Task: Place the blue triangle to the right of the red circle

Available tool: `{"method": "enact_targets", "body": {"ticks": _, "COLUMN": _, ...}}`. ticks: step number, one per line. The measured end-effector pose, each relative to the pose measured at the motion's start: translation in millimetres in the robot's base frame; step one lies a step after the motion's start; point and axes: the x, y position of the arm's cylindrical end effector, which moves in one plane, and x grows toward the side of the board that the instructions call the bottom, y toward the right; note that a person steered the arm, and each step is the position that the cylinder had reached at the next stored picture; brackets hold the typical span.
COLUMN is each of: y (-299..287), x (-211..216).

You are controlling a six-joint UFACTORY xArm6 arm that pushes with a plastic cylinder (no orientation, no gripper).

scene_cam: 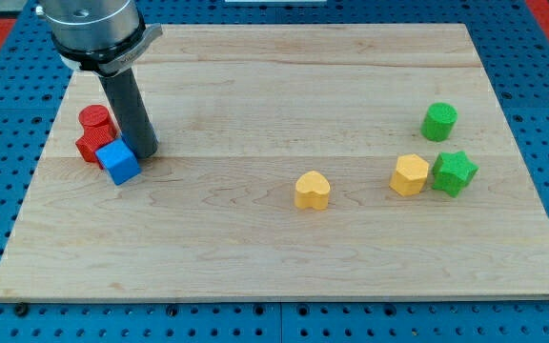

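Observation:
My tip [143, 152] rests on the board at the view's left, right beside a blue cube [118, 162]. The red circle [94, 118] stands just left of the rod, with a second red block [88, 146] below it that touches the blue cube. The blue triangle barely shows; the rod covers the spot to the right of the red blocks where it lay.
A yellow heart [312, 190] lies near the board's middle. At the view's right are a green cylinder [438, 122], a yellow hexagon-like block [410, 174] and a green star [454, 172]. The wooden board [284, 267] sits on a blue pegboard.

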Motion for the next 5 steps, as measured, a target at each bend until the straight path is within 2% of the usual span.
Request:
{"method": "enact_targets", "body": {"ticks": 1, "y": 53, "x": 10}}
{"method": "enact_targets", "body": {"ticks": 2, "y": 113, "x": 41}}
{"method": "enact_targets", "body": {"ticks": 4, "y": 136, "x": 123}}
{"method": "enact_targets", "body": {"ticks": 5, "y": 152, "x": 128}}
